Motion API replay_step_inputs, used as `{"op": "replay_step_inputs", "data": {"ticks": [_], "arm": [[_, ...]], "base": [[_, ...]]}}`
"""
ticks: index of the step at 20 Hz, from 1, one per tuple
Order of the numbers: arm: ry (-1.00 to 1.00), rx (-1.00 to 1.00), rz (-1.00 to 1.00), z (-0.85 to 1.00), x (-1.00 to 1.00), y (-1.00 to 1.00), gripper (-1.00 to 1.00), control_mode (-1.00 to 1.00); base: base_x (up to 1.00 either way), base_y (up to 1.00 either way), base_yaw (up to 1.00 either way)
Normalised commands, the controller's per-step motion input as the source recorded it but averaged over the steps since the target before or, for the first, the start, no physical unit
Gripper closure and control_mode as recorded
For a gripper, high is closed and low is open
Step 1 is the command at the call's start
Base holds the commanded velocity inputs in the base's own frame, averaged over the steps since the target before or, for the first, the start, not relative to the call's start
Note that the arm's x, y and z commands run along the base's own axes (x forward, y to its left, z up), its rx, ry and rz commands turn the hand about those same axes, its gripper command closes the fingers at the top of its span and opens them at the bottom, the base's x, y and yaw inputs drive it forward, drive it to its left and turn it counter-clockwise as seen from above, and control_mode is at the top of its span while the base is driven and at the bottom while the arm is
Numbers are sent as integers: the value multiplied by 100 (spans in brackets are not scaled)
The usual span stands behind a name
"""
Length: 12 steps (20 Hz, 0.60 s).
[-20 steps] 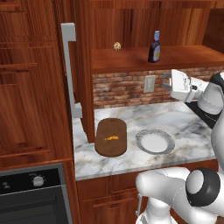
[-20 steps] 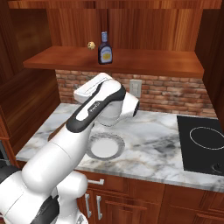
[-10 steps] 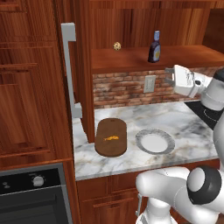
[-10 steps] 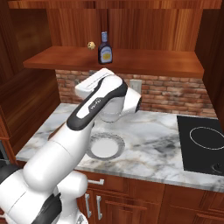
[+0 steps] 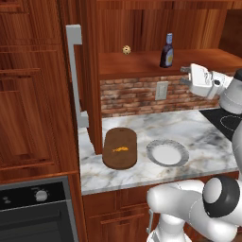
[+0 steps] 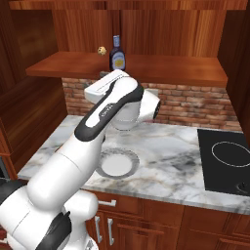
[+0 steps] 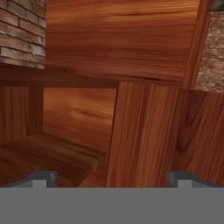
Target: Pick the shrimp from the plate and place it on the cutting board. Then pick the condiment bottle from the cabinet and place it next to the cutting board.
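The shrimp (image 5: 120, 149) already lies on the cutting board (image 5: 120, 147), so the condiment bottle (image 5: 166, 51) is next. It stands upright on the cabinet (image 5: 156, 64) shelf, upper centre of the left base view. The hand (image 5: 185, 75), jaws wide and empty, sits right of and slightly below it. Since a second ago the hand has risen toward shelf level; the bottle hasn't moved.

Marble counter (image 5: 198, 137) — cutting board (image 5: 120, 148), plate (image 5: 167, 153); cabinet shelf (image 5: 142, 66) — condiment bottle (image 5: 166, 51), beige ball (image 5: 126, 49)
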Motion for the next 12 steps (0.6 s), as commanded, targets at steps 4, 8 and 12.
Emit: {"op": "replay_step_inputs", "data": {"ticks": [4, 8, 12], "arm": [[0, 0, 0, 21, 0, -3, -100, -100], [0, 0, 0, 19, 0, 0, -100, -100], [0, 0, 0, 21, -3, 0, -100, -100]], "base": [[0, 0, 0], [0, 0, 0], [0, 0, 0]]}}
